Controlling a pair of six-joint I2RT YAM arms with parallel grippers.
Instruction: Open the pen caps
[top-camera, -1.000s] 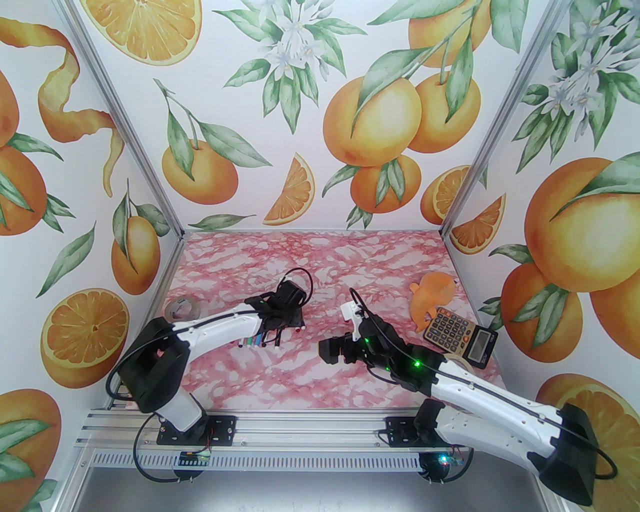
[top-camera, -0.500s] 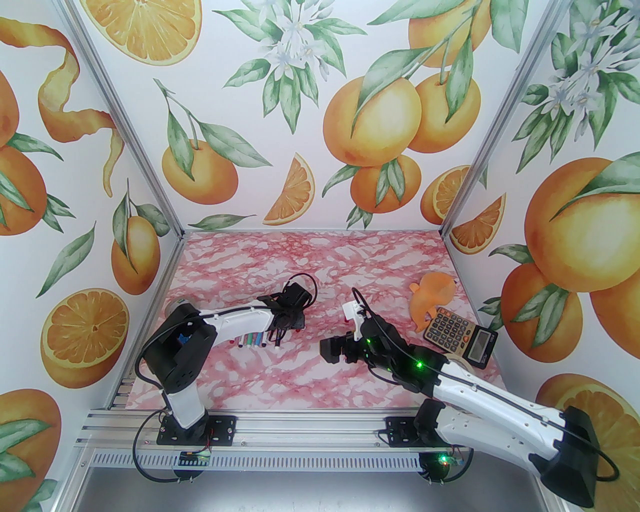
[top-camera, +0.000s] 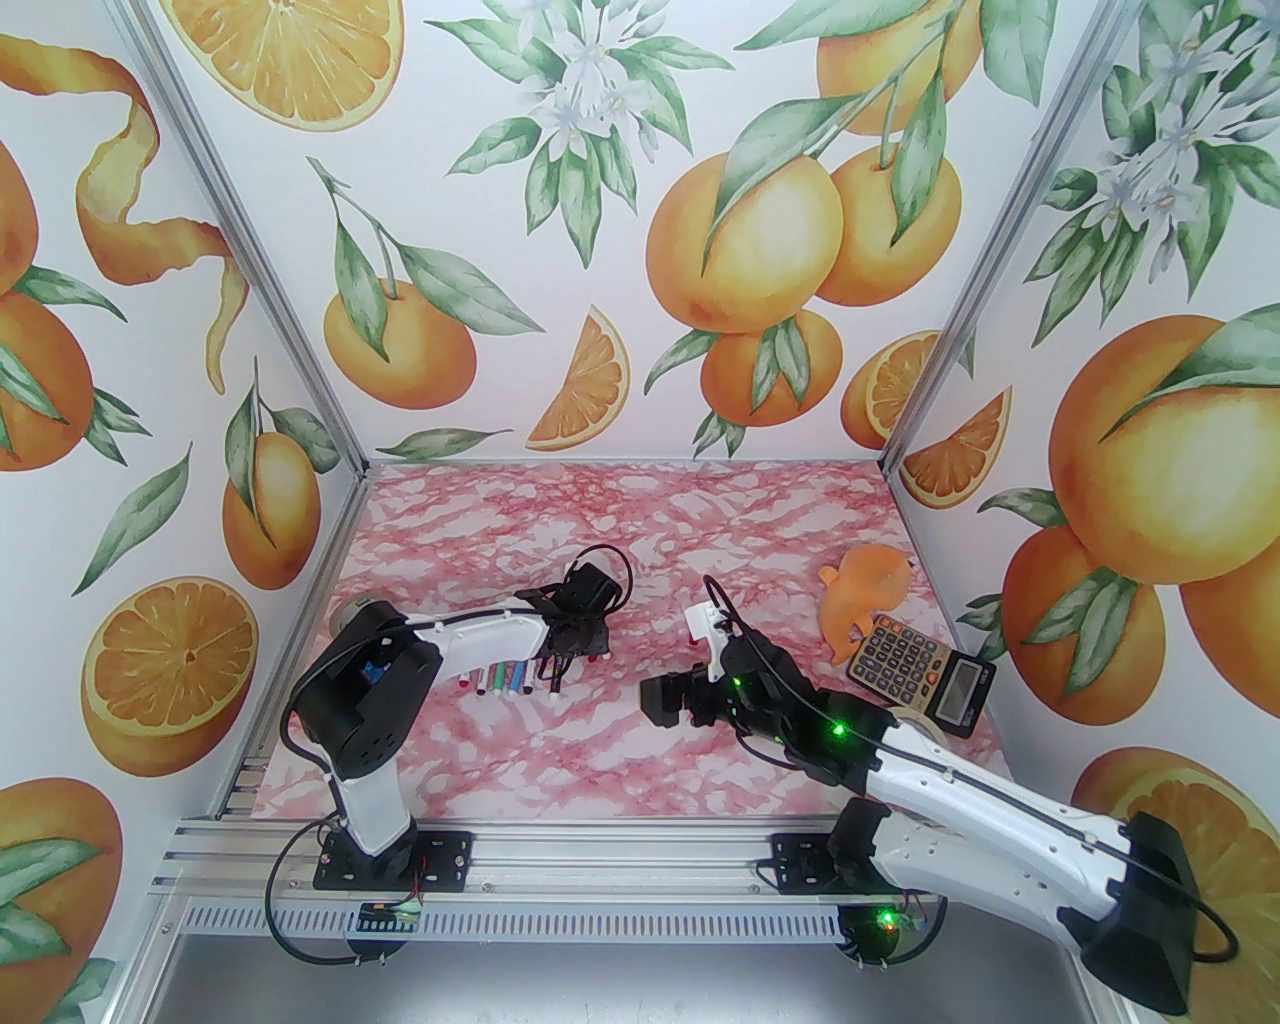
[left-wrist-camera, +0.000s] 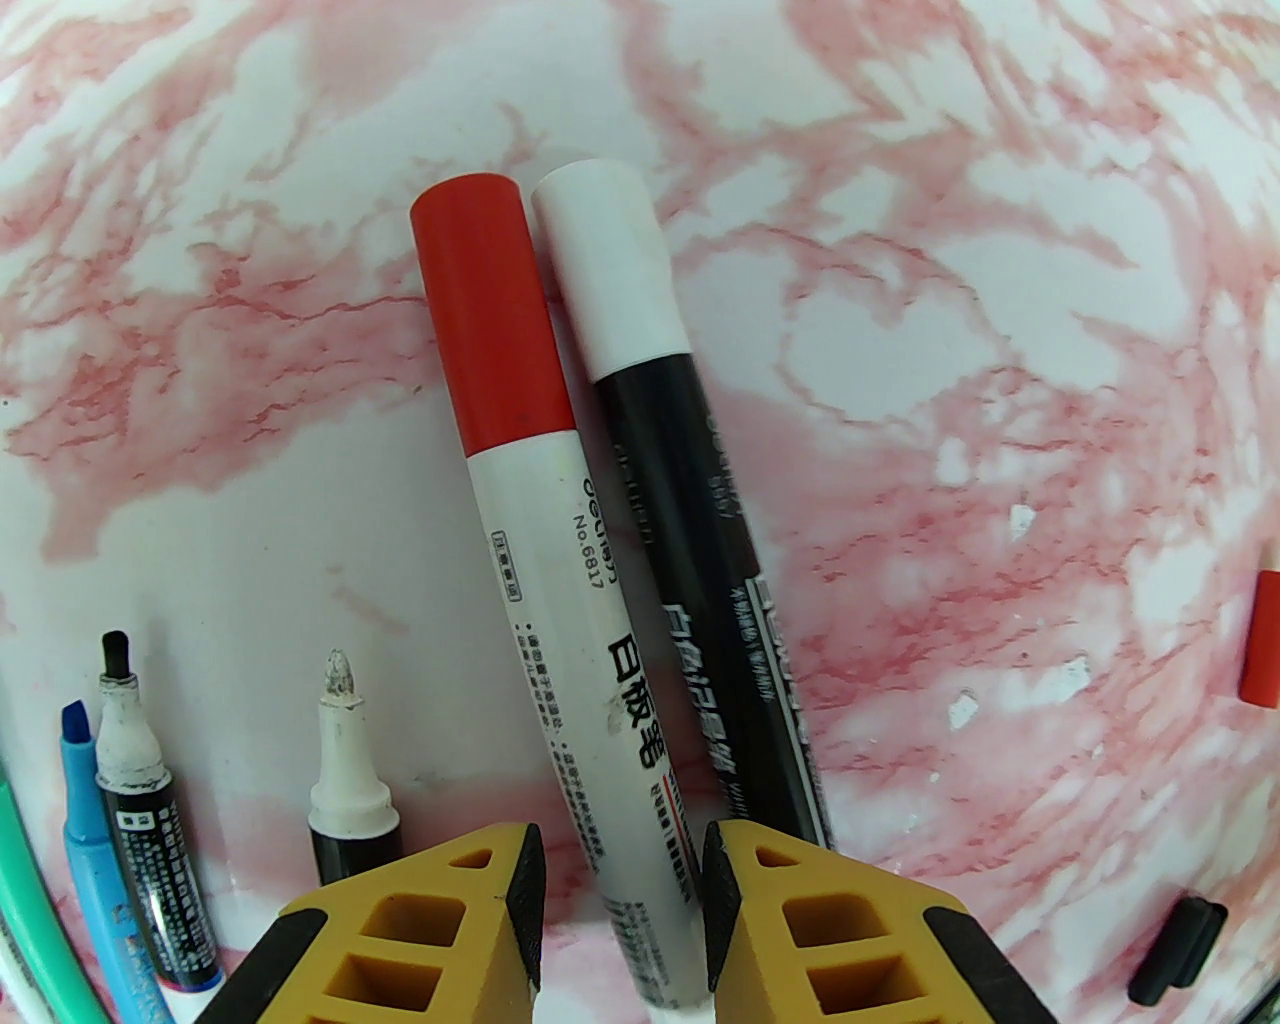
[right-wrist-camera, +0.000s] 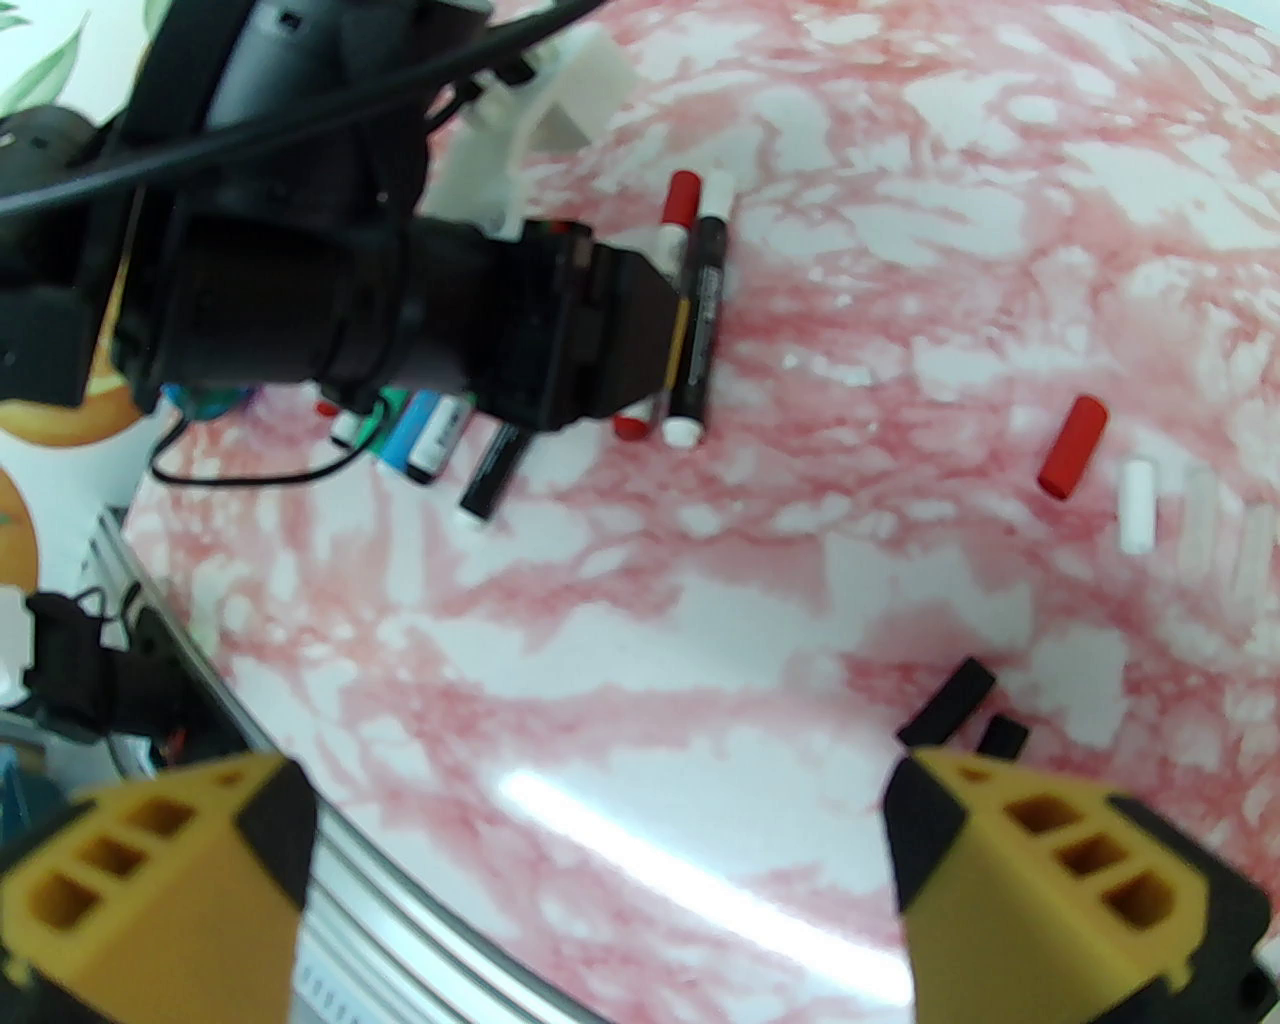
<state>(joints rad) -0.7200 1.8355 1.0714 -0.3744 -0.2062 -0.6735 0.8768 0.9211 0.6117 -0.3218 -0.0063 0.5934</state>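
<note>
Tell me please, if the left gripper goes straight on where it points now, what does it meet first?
Most likely the white-barrelled pen with the red cap: its barrel lies between the fingers of the left gripper. Depth is unclear, so they may be touching.

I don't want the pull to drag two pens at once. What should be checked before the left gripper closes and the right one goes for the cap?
1. The left gripper straddles the barrel of the red-capped pen: ok.
2. It is closed on that barrel: not ok, a gap shows on one side.
3. The red cap is seated, with nothing lying over it: ok.
4. The black pen is apart from the target: not ok, it lies against it and runs beneath the gripper too.
5. The right gripper is open and holds nothing: ok.
</note>
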